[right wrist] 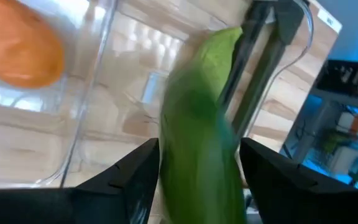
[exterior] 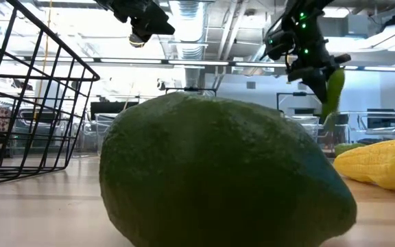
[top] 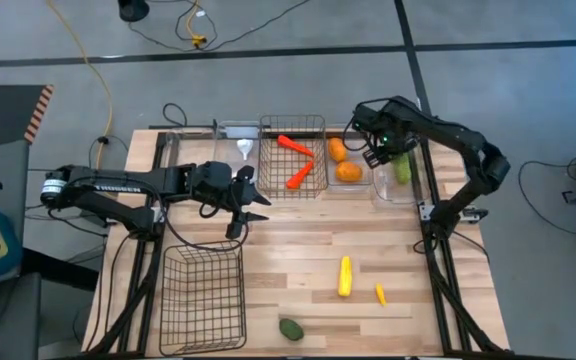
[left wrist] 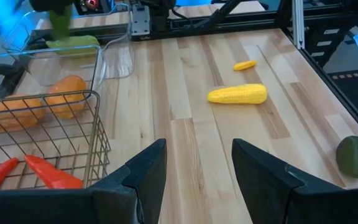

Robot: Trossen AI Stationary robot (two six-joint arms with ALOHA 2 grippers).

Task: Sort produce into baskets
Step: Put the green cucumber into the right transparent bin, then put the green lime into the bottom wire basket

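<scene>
My right gripper (right wrist: 194, 180) holds a green cucumber (right wrist: 201, 130) upright between its fingers, long axis hanging straight down over the clear bin (top: 396, 187) directly below. My left gripper (left wrist: 194, 171) waits partly open beside the carrot basket (top: 293, 160).

two red-orange carrots (top: 296, 160) lie in the smaller wire basket (top: 293, 125) at the far edge. two orange fruits (top: 343, 160) sit in the clear bin (top: 330, 185) beside it, one garlic (top: 244, 150) in another. green cucumber (top: 403, 168) hangs over the right-hand bin. yellow corn (top: 345, 276), tiny yellow piece (top: 380, 293), avocado (top: 291, 328) lie loose on the wood. larger basket (top: 203, 300) sits near left.
</scene>
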